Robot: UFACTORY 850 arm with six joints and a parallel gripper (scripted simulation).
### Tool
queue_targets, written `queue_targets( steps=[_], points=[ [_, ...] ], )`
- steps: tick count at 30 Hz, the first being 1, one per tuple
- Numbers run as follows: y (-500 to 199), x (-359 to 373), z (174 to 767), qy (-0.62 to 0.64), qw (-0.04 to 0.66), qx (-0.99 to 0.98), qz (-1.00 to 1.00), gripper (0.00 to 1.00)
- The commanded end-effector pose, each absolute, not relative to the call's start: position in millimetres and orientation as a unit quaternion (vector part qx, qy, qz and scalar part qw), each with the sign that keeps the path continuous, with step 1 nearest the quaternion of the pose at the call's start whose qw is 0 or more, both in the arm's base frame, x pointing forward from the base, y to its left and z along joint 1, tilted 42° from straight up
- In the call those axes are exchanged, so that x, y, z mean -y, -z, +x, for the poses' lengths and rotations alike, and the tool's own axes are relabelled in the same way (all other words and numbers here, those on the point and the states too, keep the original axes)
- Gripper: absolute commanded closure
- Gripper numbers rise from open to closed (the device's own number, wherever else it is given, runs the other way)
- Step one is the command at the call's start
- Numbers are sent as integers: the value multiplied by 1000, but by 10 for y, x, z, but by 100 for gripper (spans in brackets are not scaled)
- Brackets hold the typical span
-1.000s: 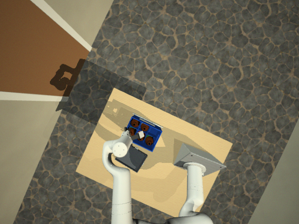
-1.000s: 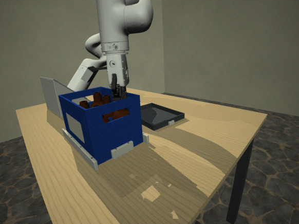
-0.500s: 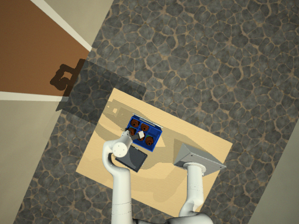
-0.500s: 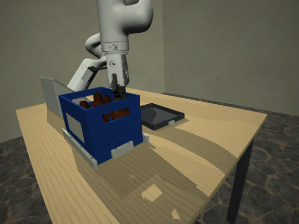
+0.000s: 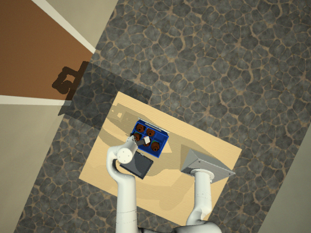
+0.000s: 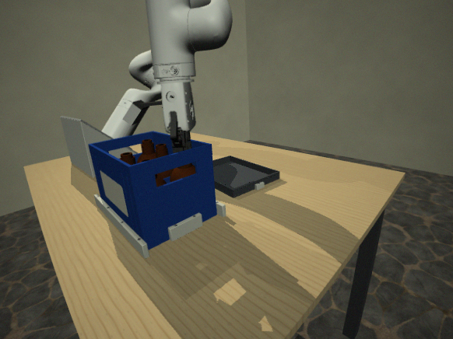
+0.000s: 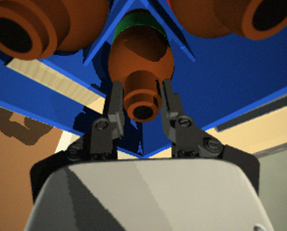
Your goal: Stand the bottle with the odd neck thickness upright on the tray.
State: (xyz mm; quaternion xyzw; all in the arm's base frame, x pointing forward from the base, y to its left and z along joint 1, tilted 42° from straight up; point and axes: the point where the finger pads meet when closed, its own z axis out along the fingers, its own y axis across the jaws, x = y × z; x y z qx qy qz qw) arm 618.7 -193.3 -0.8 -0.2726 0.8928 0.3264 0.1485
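A blue crate (image 5: 163, 139) (image 6: 156, 206) (image 7: 239, 85) on the table holds several brown bottles, among them one (image 5: 140, 128) at the far corner and one (image 5: 155, 146) at the right. My gripper (image 5: 146, 141) (image 6: 181, 143) (image 7: 142, 93) reaches down into the crate at the side nearest the tray. In the wrist view its two fingers press on both sides of the neck of a brown bottle (image 7: 143, 97) with a green band that stands in its cell. The dark tray (image 5: 137, 167) (image 6: 245, 175) lies empty next to the crate.
A grey wedge-shaped block (image 5: 205, 161) (image 6: 75, 144) stands on the wooden table (image 5: 165, 195) (image 6: 311, 210) behind the crate, by the arm's base. Grey brackets (image 6: 184, 225) hold the crate's foot. Blue dividers (image 7: 100, 50) separate the bottle cells.
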Motion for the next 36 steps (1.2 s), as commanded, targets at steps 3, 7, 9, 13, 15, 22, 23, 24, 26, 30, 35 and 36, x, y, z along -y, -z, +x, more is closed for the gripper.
queue_targets(
  steps=[3, 7, 9, 13, 15, 22, 23, 24, 26, 30, 35, 36],
  points=[
    [-1, 1943, 6193, -326, 149, -893, -273, 100],
    [-1, 1943, 6193, -326, 149, -893, -273, 100],
    [-1, 1943, 6193, -326, 149, -893, -273, 100],
    [-1, 1943, 6193, -326, 149, -893, -273, 100],
    [-1, 1943, 6193, -326, 149, -893, -273, 100],
    [-1, 1943, 6193, -326, 149, -893, -273, 35],
    [-1, 1943, 6193, -326, 149, -893, -273, 35],
    [-1, 1943, 6193, -326, 149, -893, -273, 35],
    [-1, 1943, 6193, -326, 149, -893, -273, 35],
    [-1, 1943, 6193, -326, 149, -893, -273, 35],
    [-1, 1943, 6193, -326, 149, -893, -273, 35],
    [-1, 1943, 6193, -326, 149, -893, -273, 35]
  ],
)
